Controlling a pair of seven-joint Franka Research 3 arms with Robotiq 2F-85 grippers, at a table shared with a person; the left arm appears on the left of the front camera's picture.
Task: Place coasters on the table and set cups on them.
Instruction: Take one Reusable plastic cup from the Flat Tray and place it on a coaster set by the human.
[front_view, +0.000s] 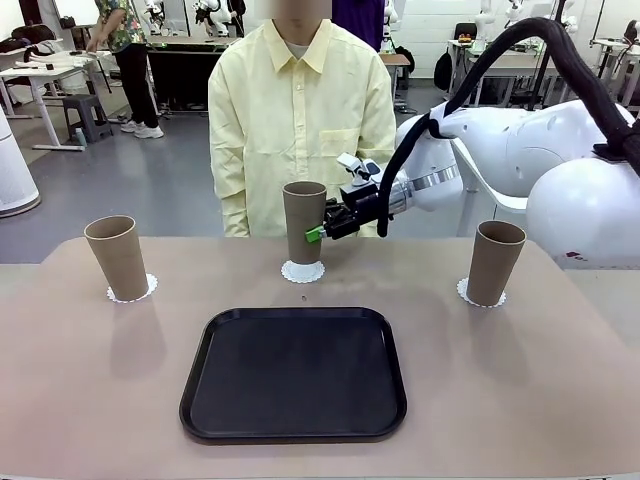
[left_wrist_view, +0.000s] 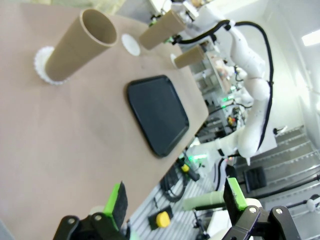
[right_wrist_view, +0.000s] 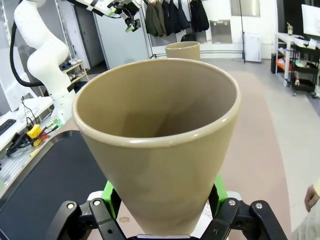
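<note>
right hand (front_view: 322, 231) clenched on middle cup (front_view: 304, 220) at far edge of counter (front_view: 500, 380) | left hand (left_wrist_view: 175, 202) released | cup: light, rigid, smooth taper, likely slippery; grasp mid-wall

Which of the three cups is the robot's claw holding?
The middle cup, in front of the person. The right claw is squeezed shut on its side. The left cup and right cup stand alone on their doilies, untouched.

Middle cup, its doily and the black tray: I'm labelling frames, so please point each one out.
Middle cup (front_view: 303, 215): front view, on its side wall.
Doily (front_view: 302, 272): front view, lacy edge under that cup.
Black tray (front_view: 293, 372): front view, its flat floor.
</note>
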